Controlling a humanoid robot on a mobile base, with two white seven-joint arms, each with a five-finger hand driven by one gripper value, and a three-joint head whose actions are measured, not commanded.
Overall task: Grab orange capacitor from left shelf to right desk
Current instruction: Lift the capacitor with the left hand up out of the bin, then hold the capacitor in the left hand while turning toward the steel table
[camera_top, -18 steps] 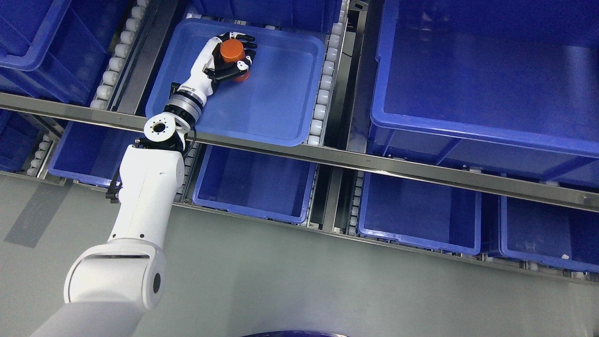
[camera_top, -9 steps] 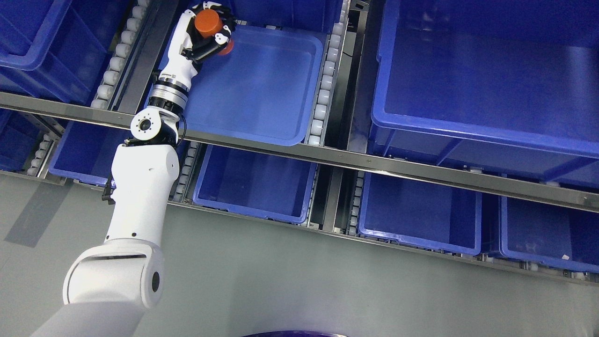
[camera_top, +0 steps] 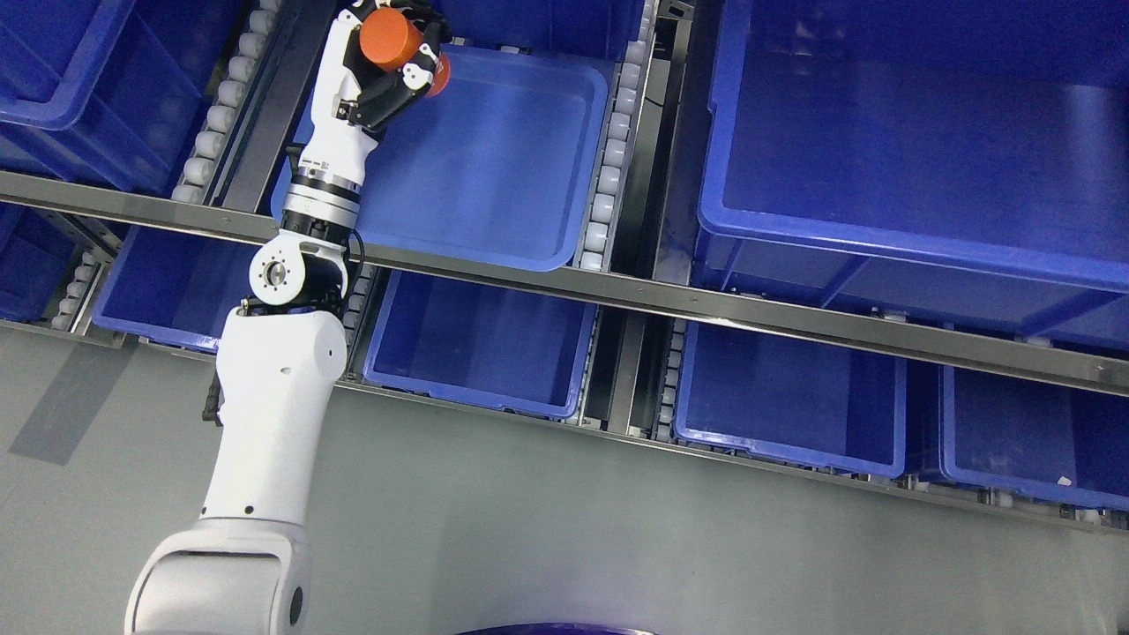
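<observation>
Orange capacitor (camera_top: 389, 40), white-and-black left hand (camera_top: 375, 75), blue tray (camera_top: 494, 168), grey floor (camera_top: 529, 529)

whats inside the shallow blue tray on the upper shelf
The shallow blue tray shows only bare blue floor. The left hand, gripping the orange capacitor, hangs over its far-left corner, so the floor beneath the hand and wrist is hidden.

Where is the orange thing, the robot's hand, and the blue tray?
orange capacitor (camera_top: 389, 40), head view, on its round orange end.
left hand (camera_top: 375, 88), head view, on the palm.
blue tray (camera_top: 503, 168), head view, on its bare floor.
</observation>
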